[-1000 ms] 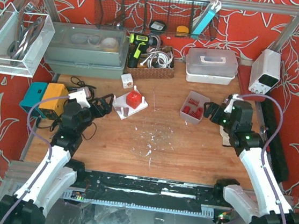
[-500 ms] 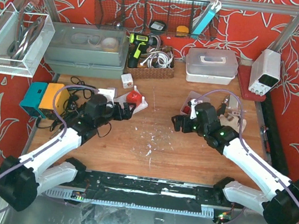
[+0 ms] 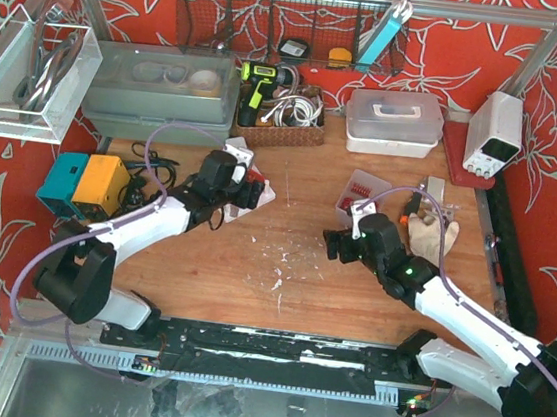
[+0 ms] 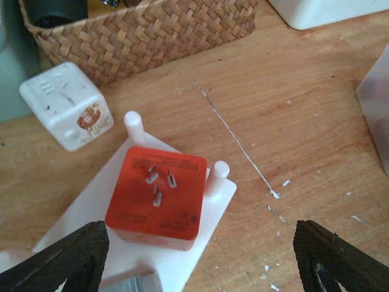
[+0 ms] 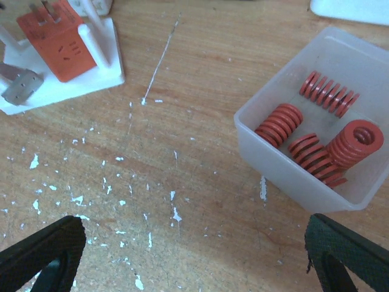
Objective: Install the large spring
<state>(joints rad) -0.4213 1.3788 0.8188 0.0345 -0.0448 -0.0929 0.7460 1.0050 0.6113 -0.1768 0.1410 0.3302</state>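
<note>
The large spring is not yet picked up. It sits with three others in a clear tray at the right of the right wrist view, and I take it to be the widest coil, standing on end in the tray's lower right corner. The right hand hangs above bare desk just in front of the tray, its fingers spread wide and holding nothing.

The left hand is also spread wide and empty. It is poised over the red block, which sits on a white base with two upright pegs at its upper and right corners.

The spring looks like a stiff, heavy-gauge die spring: light enough to lift, unlikely to squash under the fingers, but round and smooth, so it could roll or twist out of a loose pinch. It touches its neighbour, so the safest hold is probably across the outer diameter near the top coils, coming straight down, with the fingers clear of the tray wall
</note>
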